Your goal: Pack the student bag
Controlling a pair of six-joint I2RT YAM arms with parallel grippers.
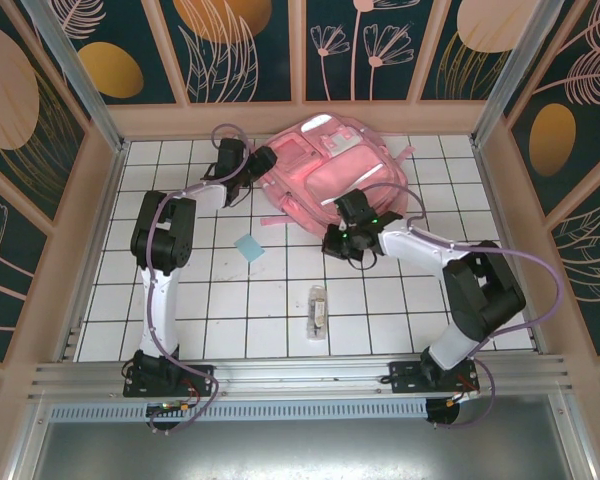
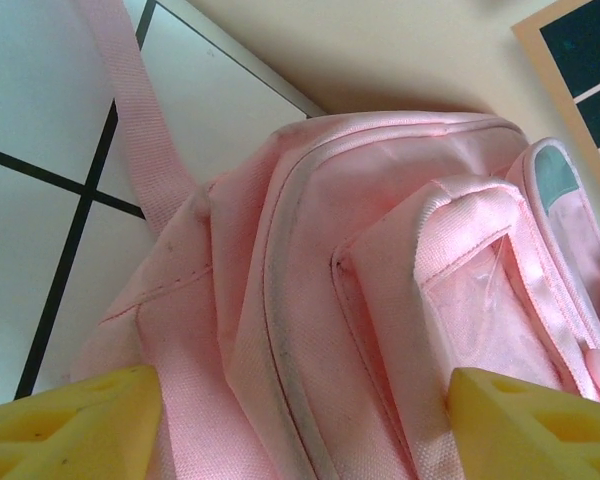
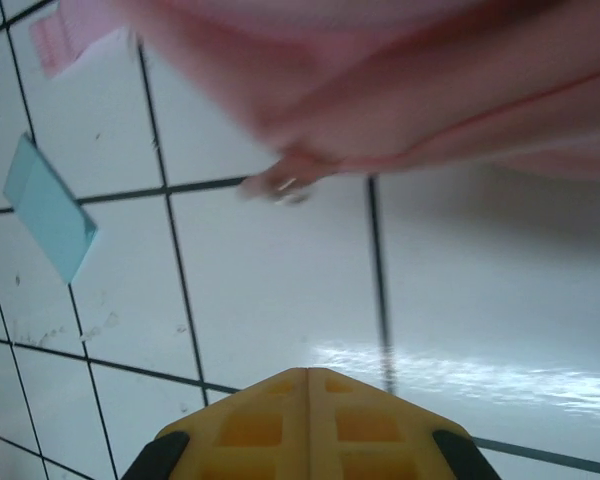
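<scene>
Top view, bag: the student bag (image 1: 330, 170) lies flat at the far middle of the tiled table (image 1: 230, 330), close to the back wall.
Top view, arms: the left gripper (image 1: 263, 161) sits at the bag's left edge. The right gripper (image 1: 345, 240) is at its near edge. Neither gripper's opening can be read from up here.
Top view, loose items: a blue card (image 1: 250, 247) and a clear packet (image 1: 318, 310) lie on the tiles, apart from the bag. A pink strip (image 1: 272, 220) lies just beside the bag's near-left corner.
Top view, progress: packing looks barely begun, since these items are all outside the bag. Whether any compartment is open, or what is inside, cannot be told.
Left wrist, fingers: the yellow fingers (image 2: 70, 420) are spread wide and released, with pink fabric and a front pocket between and ahead of them.
Left wrist, cut off: the fingertips run off the bottom edge, so contact with the fabric is uncertain.
Right wrist, fingers: the two fingers are clenched together with nothing between them, over bare tile just short of the bag's edge.
Right wrist, hard to read: the bag is blurred. A small metal piece (image 3: 280, 187) at its edge may be a zip pull.
</scene>
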